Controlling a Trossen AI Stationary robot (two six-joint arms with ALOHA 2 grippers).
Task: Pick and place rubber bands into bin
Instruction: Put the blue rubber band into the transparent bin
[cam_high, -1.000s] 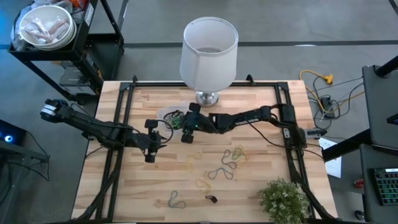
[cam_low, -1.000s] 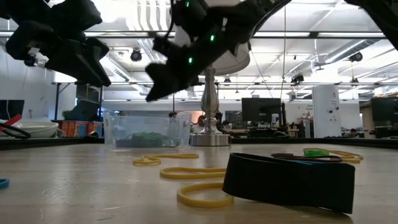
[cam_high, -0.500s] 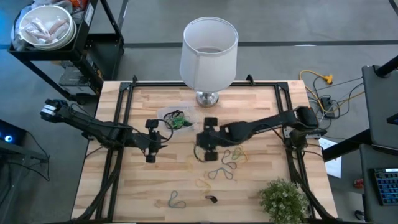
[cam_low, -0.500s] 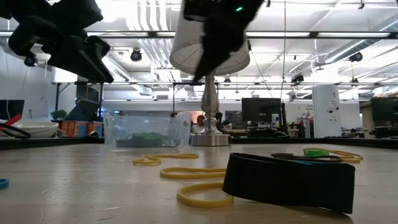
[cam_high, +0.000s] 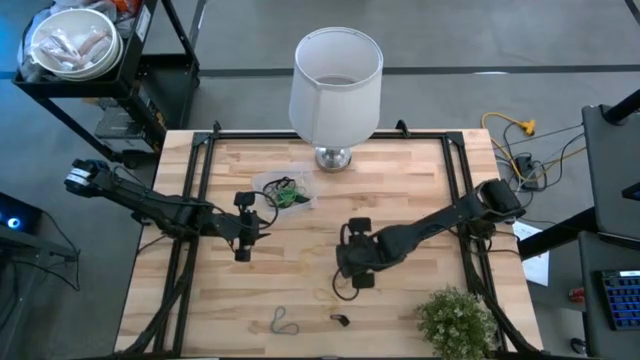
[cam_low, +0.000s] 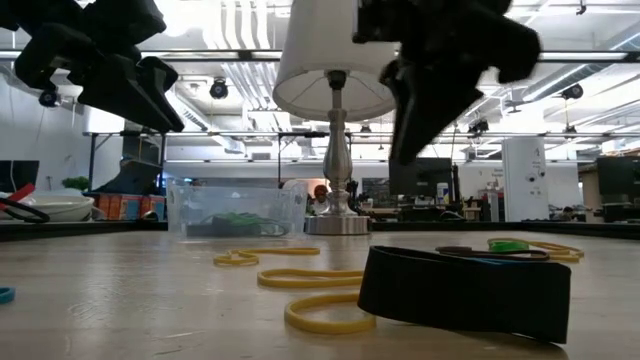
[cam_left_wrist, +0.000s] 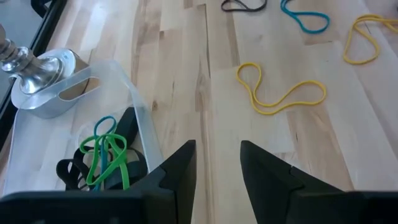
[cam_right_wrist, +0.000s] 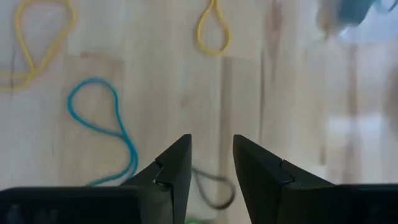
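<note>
Since the earlier frames the right gripper (cam_high: 357, 268) has travelled away from the bin (cam_high: 283, 192), across the table (cam_high: 420, 170), and now hangs over the loose rubber bands (cam_high: 343, 282) near the middle; the left gripper (cam_high: 242, 240) has not moved and waits just in front of the bin. From my remote seat the high view gives me the layout, but not the fingers; the right wrist view shows them parted by a narrow gap, holding nothing, above a blue band (cam_right_wrist: 104, 127), a yellow loop (cam_right_wrist: 213, 31) and a dark band (cam_right_wrist: 211, 190); the left wrist view shows its fingers (cam_left_wrist: 179, 168) also a little apart and empty. This left wrist view lets me look inside the bin (cam_left_wrist: 134, 118), where green and black bands (cam_left_wrist: 106, 152) lie; beside it stands the lamp base (cam_left_wrist: 37, 78). In the low view I see a wide black band (cam_low: 465, 285) lying close to the camera, yellow loops (cam_low: 300, 280) behind it, and the bin (cam_low: 237, 208) farther back beside the lamp (cam_low: 337, 100).
</note>
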